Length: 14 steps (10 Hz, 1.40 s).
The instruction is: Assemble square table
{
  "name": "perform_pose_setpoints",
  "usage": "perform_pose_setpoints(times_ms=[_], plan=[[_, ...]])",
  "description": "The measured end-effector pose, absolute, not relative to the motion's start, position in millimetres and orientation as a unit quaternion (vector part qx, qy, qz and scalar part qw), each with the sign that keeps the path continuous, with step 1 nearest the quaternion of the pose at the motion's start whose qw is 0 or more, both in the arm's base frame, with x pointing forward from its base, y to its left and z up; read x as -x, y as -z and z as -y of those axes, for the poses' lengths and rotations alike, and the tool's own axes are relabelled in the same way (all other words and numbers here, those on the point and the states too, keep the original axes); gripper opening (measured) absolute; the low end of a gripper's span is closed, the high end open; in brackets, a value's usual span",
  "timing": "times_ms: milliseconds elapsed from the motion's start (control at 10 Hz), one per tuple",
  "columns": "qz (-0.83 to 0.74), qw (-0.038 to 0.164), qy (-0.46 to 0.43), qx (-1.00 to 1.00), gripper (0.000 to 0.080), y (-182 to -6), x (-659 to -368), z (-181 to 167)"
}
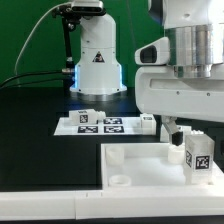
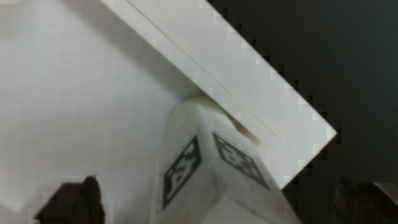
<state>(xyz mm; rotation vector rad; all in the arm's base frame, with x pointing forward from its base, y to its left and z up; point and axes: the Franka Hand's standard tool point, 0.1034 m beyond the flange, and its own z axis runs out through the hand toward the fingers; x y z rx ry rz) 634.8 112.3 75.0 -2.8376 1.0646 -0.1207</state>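
Observation:
The white square table slab point(image 1: 130, 165) lies at the front, with a round corner socket point(image 1: 119, 181) showing. A white leg point(image 1: 200, 152) with a black-and-white tag stands upright at the slab's corner on the exterior view's right. My gripper point(image 1: 188, 140) is over this leg, with a finger on either side. In the wrist view the leg point(image 2: 214, 160) meets the slab point(image 2: 89, 110) beside its raised rim point(image 2: 231, 70). My gripper point(image 2: 217, 205) looks open, with a gap between one dark finger point(image 2: 71, 200) and the leg.
The marker board point(image 1: 100, 125) lies behind the slab on the black table. Two more tagged legs point(image 1: 85, 117) point(image 1: 147, 122) are at its ends. The arm's white base point(image 1: 97, 60) rises behind the board. A green wall backs the scene.

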Motion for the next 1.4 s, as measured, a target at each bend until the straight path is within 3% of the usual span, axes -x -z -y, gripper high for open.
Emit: perform_pose_setpoints(times_ms=[300,600,800,1000,1400], plan=[[-0.161,0.044,0.070,0.983,0.0649,-75.8,-639,-113],[-0.176,0.047,0.067,0.981,0.0637,-73.9,-637,-117],[-0.249,0.048,0.056,0.966,0.0312,-71.9,-633,-113],[-0.298,0.050,0.052,0.952,0.0312,-71.4,-631,-113],[-0.464,0.027,0.041,0.885,0.0313,-71.5,-629,-101]])
